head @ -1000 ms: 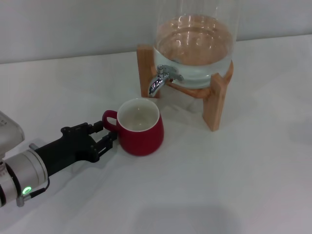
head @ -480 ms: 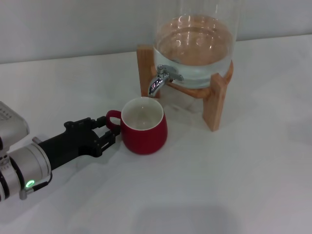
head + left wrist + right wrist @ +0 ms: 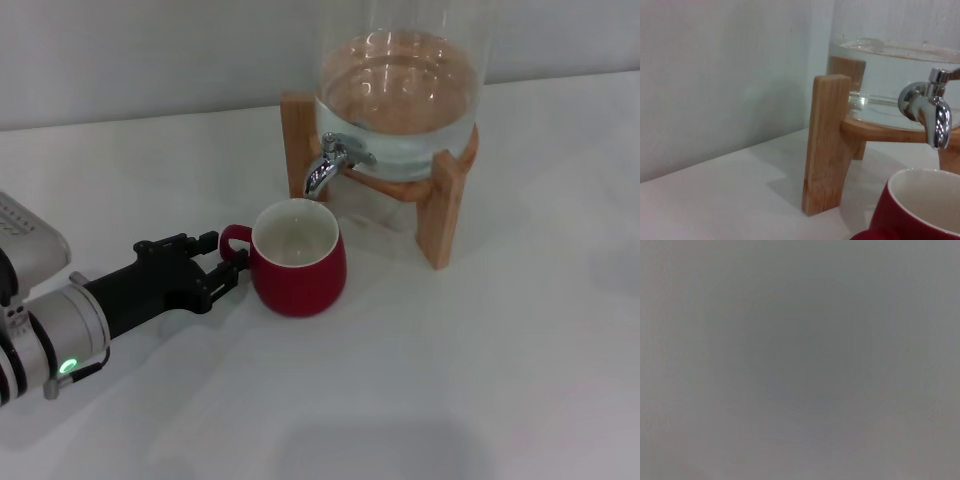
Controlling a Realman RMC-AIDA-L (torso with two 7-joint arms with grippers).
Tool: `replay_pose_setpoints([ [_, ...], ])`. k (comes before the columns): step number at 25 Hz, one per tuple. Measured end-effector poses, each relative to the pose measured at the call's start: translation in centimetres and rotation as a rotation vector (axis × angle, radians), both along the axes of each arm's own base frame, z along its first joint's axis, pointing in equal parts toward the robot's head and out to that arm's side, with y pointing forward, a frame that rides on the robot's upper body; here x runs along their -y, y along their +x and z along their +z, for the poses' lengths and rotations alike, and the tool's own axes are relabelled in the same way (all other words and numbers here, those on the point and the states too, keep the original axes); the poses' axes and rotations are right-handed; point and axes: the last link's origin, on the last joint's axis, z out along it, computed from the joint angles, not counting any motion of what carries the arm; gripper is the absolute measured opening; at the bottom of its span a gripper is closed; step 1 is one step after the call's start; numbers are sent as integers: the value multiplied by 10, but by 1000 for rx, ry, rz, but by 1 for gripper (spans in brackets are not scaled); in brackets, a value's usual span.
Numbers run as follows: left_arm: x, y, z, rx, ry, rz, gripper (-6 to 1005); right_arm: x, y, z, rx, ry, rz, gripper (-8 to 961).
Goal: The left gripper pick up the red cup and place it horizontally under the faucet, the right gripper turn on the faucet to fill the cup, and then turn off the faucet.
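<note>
wall [image 3: 150, 60]: plain pale grey | table [image 3: 480, 360]: white, matte | light: soft

The glass dispenser jar [image 3: 400, 90] is cut off by the head view's far edge, so its upper part and any lid do not show. The left gripper [image 3: 228, 262] reaches in from the near left; its arm runs out of the picture there, and whether its fingers clamp the handle of the red cup [image 3: 298, 258] cannot be told, since the handle is in the way.

In the left wrist view the cup [image 3: 912, 210] is cropped, showing only part of its rim and wall. The faucet [image 3: 930, 107] lies at the edge, its lever cut off.

The right wrist view is a featureless grey blur; nothing in it can be made out.
</note>
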Motion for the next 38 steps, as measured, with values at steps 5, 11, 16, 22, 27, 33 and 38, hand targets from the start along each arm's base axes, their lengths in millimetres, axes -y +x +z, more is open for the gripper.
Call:
replay_pose_setpoints([
  [5, -2, -1, 2, -3, 14, 11, 470, 1, 1, 0, 0, 0, -4, 722],
  [11, -5, 0, 3, -9, 26, 11, 472, 0, 1, 0, 4, -1, -2, 721],
  [16, -1, -1, 3, -5, 20, 9, 473, 2, 1, -1, 5, -2, -3, 722],
  [22, 15, -1, 17, 45, 43, -27, 475, 3, 2, 0, 5, 0, -7, 721],
  [27, 31, -6, 37, 66, 110, -26, 477, 2, 2, 0, 7, 1, -7, 722],
  [33, 47, -15, 74, 164, 187, -32, 479, 5, 3, 1, 10, -4, -9, 724],
  [38, 48, -18, 95, 238, 233, -42, 480, 13, -2, -2, 21, -53, 42, 726],
])
